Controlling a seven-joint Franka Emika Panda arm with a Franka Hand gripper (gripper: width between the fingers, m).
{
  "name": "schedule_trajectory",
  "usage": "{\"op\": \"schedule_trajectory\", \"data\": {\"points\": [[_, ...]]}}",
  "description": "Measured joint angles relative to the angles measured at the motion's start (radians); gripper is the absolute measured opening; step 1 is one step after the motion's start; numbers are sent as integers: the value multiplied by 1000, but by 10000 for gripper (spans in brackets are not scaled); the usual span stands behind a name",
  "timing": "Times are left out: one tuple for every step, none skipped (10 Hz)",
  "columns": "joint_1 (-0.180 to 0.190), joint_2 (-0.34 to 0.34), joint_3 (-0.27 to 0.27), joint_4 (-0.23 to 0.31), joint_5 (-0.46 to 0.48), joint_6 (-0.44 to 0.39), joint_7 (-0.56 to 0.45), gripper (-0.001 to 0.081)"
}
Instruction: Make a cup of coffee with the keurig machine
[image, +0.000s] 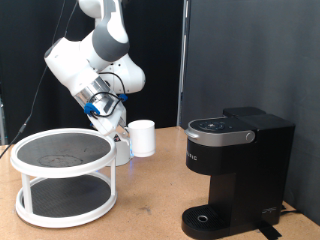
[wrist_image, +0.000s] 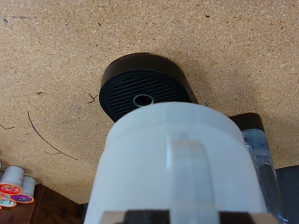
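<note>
- Keurig machine (image: 235, 175) stands nearest, lid closed, by the tabletop (image: 150, 205) edge.
- Hand (image: 122, 135) grips the cup (image: 143, 137), raised above the tabletop.

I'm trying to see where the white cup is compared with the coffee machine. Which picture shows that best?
The exterior view. There the cup hangs in the air at the tool, between the white two-tier stand and the keurig machine, its whole side visible. The wrist view shows the cup only close up, filling the lower middle of the frame below the machine's round drip tray.
</note>
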Motion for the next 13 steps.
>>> {"op": "schedule_trajectory", "data": {"points": [[0, 0, 0, -1, 0, 0, 0, 1], [0, 0, 0, -2, 0, 0, 0, 1], [0, 4, 7, -2, -5, 3, 13, 1], [1, 17, 26, -3, -5, 31, 35, 1], [6, 41, 51, -3, -5, 73, 61, 1], [14, 72, 73, -1, 2, 115, 76, 1], [23, 104, 91, 2, 15, 153, 79, 1], [32, 134, 104, 8, 32, 181, 78, 1], [40, 161, 114, 17, 52, 200, 76, 1], [45, 185, 124, 27, 67, 212, 75, 1], [49, 207, 132, 38, 79, 223, 74, 1], [54, 227, 140, 47, 86, 236, 74, 1], [56, 247, 148, 55, 90, 250, 74, 1]]}}
